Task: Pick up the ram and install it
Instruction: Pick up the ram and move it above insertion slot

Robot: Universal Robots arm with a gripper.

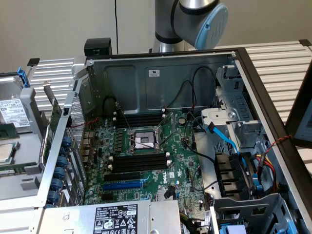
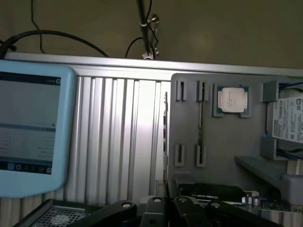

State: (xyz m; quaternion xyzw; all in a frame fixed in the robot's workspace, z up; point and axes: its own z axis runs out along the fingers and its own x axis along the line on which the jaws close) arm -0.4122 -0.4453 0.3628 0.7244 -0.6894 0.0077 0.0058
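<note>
My gripper (image 2: 166,213) shows as black linkages drawn close together, shut on a thin ram stick seen edge-on. It hovers over a grey parts tray (image 2: 227,142). In one pair of the tray's holders stands a thin dark strip seen edge-on, which I take for another ram (image 2: 201,124) stick. In the exterior view the open computer case (image 1: 161,73) lies on its side. Its green motherboard (image 1: 180,170) carries long black memory slots (image 1: 140,163) with white end clips, and they look unfilled.
On the tray lie a processor (image 2: 233,100) and a hard drive (image 2: 289,120). A blue-framed tablet (image 2: 28,127) rests on the ribbed aluminium table (image 2: 118,137). The arm's grey and blue joint (image 1: 197,22) rises behind the case. Cables and drive bays (image 1: 239,175) crowd the case's right side.
</note>
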